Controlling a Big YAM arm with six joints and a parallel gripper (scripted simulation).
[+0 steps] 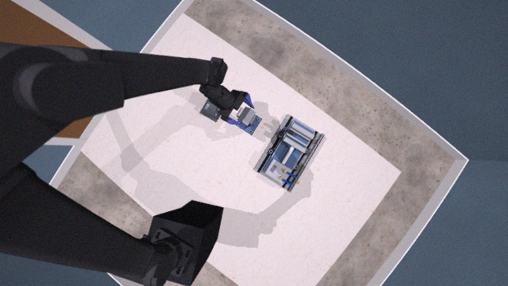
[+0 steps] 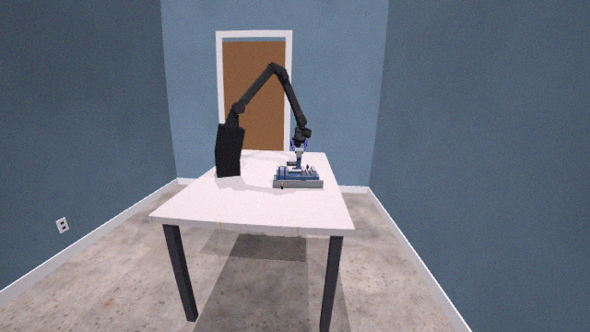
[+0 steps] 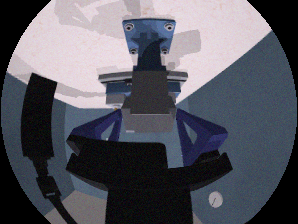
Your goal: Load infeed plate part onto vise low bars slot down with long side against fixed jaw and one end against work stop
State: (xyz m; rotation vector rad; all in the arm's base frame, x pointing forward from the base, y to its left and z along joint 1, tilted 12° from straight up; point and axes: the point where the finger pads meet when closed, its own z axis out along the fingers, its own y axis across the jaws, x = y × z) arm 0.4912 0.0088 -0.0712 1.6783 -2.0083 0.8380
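Observation:
The grey part (image 1: 246, 116) (image 2: 299, 149) (image 3: 150, 122) rests at the top of the blue V-block stand (image 1: 252, 127) (image 2: 299, 163) (image 3: 149, 28). My gripper (image 1: 244, 115) (image 2: 299, 147) (image 3: 149, 112) is open, with one purple finger on each side of the part. The gaps at the fingertips are narrow. Where the milled slot faces cannot be made out. The vise (image 1: 278, 168) (image 2: 298, 183) (image 3: 110, 79) stands beside the stand with its jaws apart, and no part lies in it. The low bars and work stop are too small to tell apart surely.
The dark infeed plate (image 1: 209, 111) lies close behind the V-block stand, partly under my wrist. Blue air fittings (image 1: 290, 174) sit at one end of the vise. The black arm base (image 1: 198, 234) (image 2: 229, 149) stands at the table's side.

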